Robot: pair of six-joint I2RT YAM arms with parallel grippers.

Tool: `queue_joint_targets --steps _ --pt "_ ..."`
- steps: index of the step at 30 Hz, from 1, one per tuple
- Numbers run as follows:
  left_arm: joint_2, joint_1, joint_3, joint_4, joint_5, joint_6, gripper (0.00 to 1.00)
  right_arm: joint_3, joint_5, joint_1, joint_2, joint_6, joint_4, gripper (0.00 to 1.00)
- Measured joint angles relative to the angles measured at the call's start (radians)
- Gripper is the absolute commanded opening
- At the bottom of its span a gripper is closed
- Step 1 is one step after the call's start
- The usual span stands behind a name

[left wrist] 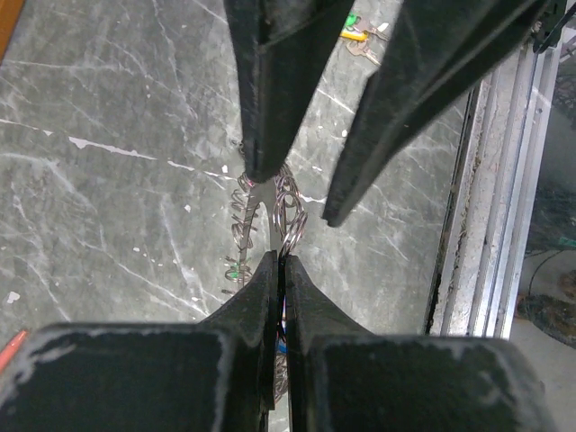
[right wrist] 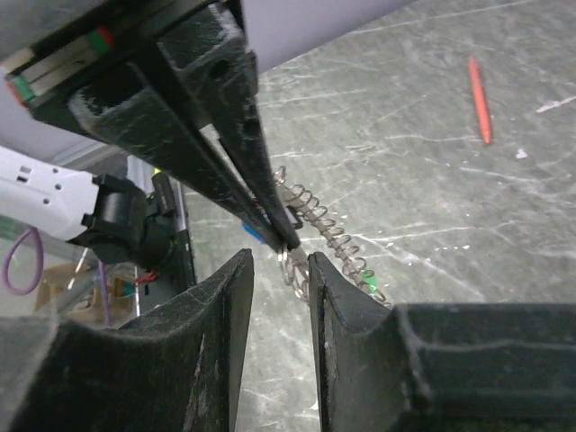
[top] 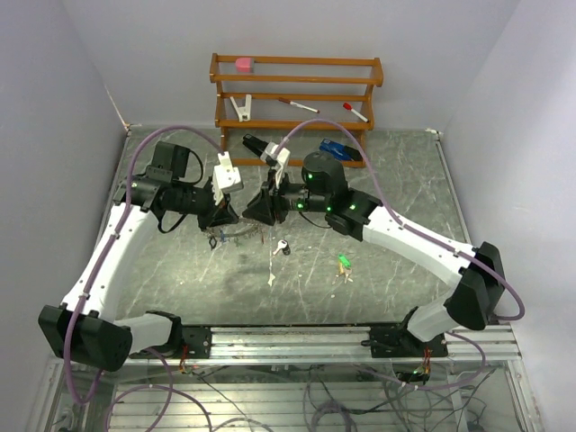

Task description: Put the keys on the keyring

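The keyring [top: 232, 236], a thin silver wire hoop fringed with small wire loops, hangs well above the marble table between my two grippers. My left gripper [top: 222, 214] is shut on its wire [left wrist: 290, 220]; a green tag [left wrist: 232, 267] dangles beside it. My right gripper [top: 258, 209] faces the left one, open, its fingertips [right wrist: 241, 263] on either side of the small wire loops [right wrist: 293, 270] without closing on them. Loose keys lie on the table: a black-headed key [top: 283, 246], a green-headed key [top: 343, 261] and a pale one [top: 271, 279].
A wooden rack [top: 297, 90] stands at the back with a pink item, pens and a white clip. A blue object [top: 337, 148] lies in front of it. A red pen [right wrist: 480, 99] lies on the table. The aluminium rail [left wrist: 495, 225] runs along the near edge.
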Motion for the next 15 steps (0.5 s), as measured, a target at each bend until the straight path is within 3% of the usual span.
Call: queue_joint_targets --steps 15 --pt "0.010 -0.005 0.033 -0.029 0.004 0.021 0.07 0.006 -0.042 0.013 0.001 -0.002 -0.014 0.29"
